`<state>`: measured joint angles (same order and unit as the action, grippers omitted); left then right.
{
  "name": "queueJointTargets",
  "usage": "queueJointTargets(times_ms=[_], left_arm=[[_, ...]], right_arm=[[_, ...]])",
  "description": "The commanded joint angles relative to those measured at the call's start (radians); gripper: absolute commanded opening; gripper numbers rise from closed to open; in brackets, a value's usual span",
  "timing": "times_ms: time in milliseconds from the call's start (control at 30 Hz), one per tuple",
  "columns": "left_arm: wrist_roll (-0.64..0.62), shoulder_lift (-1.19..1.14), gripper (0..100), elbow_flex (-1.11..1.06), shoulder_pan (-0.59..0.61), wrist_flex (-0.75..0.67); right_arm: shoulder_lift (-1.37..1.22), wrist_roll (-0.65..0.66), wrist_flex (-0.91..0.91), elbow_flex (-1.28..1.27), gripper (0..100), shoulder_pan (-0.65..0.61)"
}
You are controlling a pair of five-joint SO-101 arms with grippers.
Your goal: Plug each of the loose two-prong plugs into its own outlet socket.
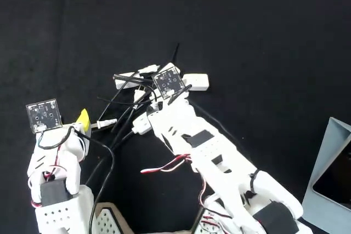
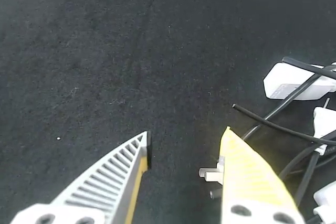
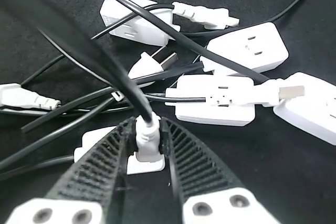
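My right gripper (image 3: pixel 146 125) is shut on a white two-prong plug (image 3: pixel 147 138) whose black cord runs up and away. The plug stands on a white outlet block (image 3: pixel 137 164) right under the fingers. In the high view this gripper (image 1: pixel 149 102) sits in the tangle of cords at mid table. Around it lie more white outlet blocks (image 3: pixel 247 49) (image 3: pixel 214 99) (image 3: pixel 310 106) (image 3: pixel 135 21) and a loose plug (image 3: pixel 155 63) with bare prongs. My left gripper (image 2: pixel 186 135) stands open over bare black cloth. Another loose plug's prongs (image 2: pixel 209 173) lie just beside its yellow finger (image 2: pixel 247 177).
Black cords (image 1: pixel 118 130) cross the cloth between the two arms. A loose white plug (image 1: pixel 105 124) lies near the left arm's yellow finger (image 1: pixel 83 118). A grey box (image 1: pixel 332 179) stands at the right edge. The far and left parts of the black table (image 1: pixel 247 31) are bare.
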<state>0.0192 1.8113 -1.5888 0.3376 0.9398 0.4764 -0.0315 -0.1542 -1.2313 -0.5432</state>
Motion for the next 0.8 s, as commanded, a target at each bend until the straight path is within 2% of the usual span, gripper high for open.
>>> queueJointTargets(times_ms=[0,433,767], left_arm=[[0.009,0.006,22,0.005,0.005,-0.020],[0.009,0.006,22,0.004,0.005,-0.020],[0.009,0.006,22,0.004,0.005,-0.020]], right_arm=[[-0.001,-0.009,-0.026,0.045,1.3,-0.018],[-0.013,0.017,-0.049,0.038,1.3,-0.061],[-0.225,0.074,-0.060,0.133,1.2,-0.060]])
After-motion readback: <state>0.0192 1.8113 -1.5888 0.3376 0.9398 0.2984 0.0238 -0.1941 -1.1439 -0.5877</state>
